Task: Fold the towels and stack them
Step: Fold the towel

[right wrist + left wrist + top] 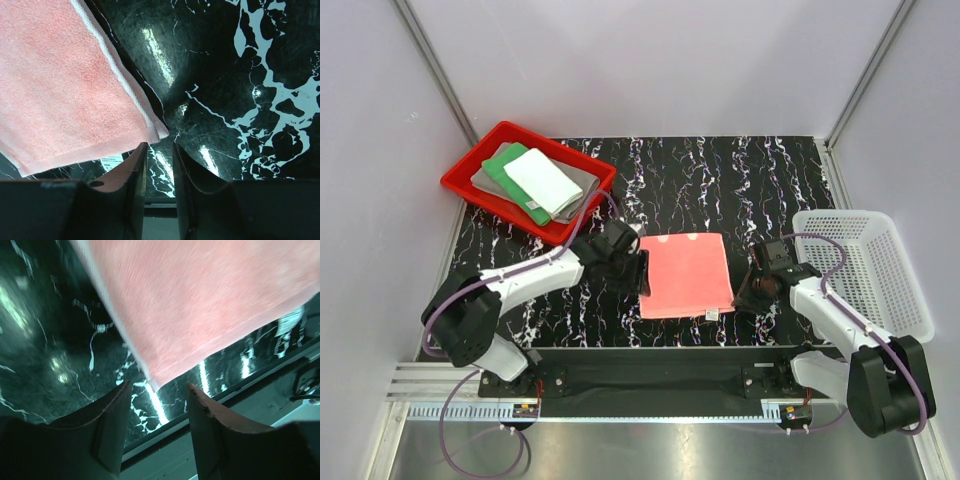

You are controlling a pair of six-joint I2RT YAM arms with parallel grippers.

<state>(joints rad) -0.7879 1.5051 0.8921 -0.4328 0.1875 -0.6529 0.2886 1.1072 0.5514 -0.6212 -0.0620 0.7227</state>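
The salmon-pink towel (686, 275) is found lying flat on the black marbled table (740, 180), folded to a near square, between the two arms. A small label (712, 314) is seen at its near right corner; the print cannot be read.

The left gripper (160, 387) is held just to the left of the salmon-pink towel, low over the table. Its fingers (112, 425) are spread, and nothing is held between them. The towel's near corner lies just beyond the tips; contact cannot be confirmed. The left wrist view is blurred, and most of the towel is cut off by the frame.

The right gripper (160, 147) is held just to the right of the salmon-pink towel. Its fingers (130, 185) are parted by a narrow gap, through which bare table is seen; nothing is pinched. The towel's white-edged corner lies just beside one fingertip; whether it is touched cannot be told.

Behind and to the left of the salmon-pink towel, a red tray (470, 188) is noted. It holds a stack: a grey towel (488, 172) at the bottom, a bright green towel (508, 172) on it, and a white towel (542, 180) on top. The grey and green towels are largely covered.

A white mesh basket (865, 270) stands well to the right of the salmon-pink towel, beyond the right arm.
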